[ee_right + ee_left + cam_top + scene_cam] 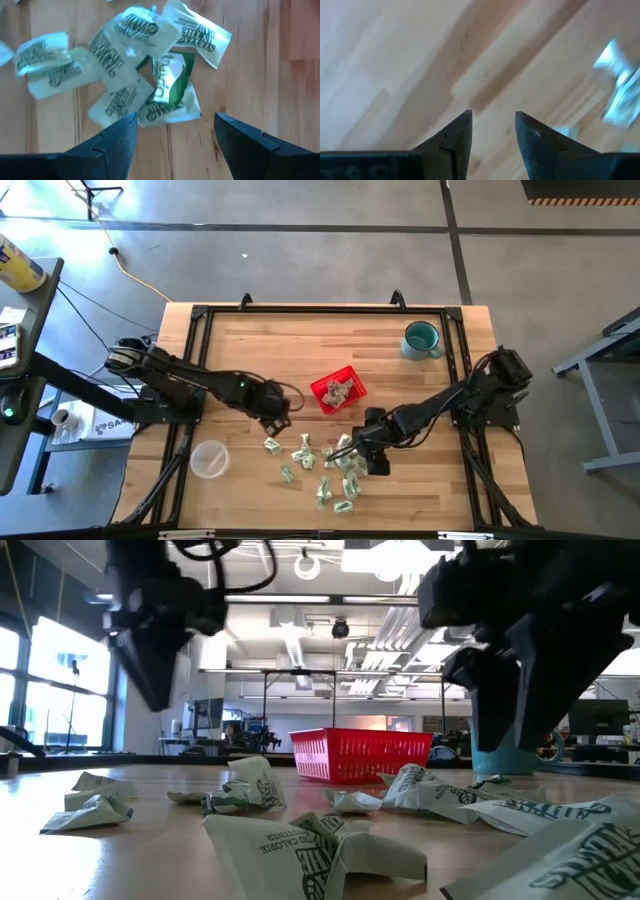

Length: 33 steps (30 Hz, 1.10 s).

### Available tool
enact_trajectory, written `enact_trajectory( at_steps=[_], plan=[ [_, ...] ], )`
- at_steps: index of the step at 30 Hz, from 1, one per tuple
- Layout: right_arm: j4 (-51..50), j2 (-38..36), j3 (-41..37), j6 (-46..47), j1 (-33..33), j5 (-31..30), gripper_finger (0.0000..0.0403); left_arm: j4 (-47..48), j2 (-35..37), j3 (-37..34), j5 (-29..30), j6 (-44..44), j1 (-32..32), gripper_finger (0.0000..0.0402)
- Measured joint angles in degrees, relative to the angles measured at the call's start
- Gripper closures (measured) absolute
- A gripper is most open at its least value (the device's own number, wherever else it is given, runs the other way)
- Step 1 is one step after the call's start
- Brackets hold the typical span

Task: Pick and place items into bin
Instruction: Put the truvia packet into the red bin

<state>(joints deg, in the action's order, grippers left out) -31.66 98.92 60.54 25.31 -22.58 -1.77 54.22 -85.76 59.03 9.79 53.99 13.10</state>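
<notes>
The bin is a small red slotted basket [338,390] standing mid-table, with a few pale packets in it. Several crinkled green-and-white wrapped items [318,466] lie flat on the wood nearer the front edge. My left gripper [272,423] hangs open over bare wood left of the basket, nothing between its fingers [492,117]; a few blurred packets lie off to the side. My right gripper [350,452] points down, open, over the right part of the pile. In its wrist view [175,117] a cluster of items [150,85] lies just beyond the fingertips.
A teal mug [422,340] stands at the far right. A clear round plastic cup [210,459] sits near the front left. A black frame [320,308] runs around the table edges. In the low view, packets [320,845] lie close in front of the basket [360,755].
</notes>
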Motion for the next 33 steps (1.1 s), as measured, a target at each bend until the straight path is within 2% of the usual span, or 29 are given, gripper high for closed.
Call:
enact_trajectory(
  at_steps=[7, 15, 24, 33],
  plan=[
    [3.7, 3.7, 0.1, 3.0, -1.7, -2.9, 0.0149, -0.6, 0.2, -2.8, -1.3, 2.3, 3.2, 0.0218],
    [5.8, 4.0, 0.2, 10.3, -2.2, -4.0, 0.0149, -0.1, 0.2, -3.1, -1.4, 2.4, 3.9, 0.0218],
    [8.2, 4.0, 0.2, 10.7, -0.8, -6.2, 0.0151, -0.1, 0.2, -3.1, -1.3, 1.9, 3.9, 0.0218],
    [11.1, 7.9, 0.2, 11.8, 0.3, -1.5, 0.0188, 0.5, 0.2, -3.1, -1.2, 2.1, 3.9, 0.0218]
  ],
)
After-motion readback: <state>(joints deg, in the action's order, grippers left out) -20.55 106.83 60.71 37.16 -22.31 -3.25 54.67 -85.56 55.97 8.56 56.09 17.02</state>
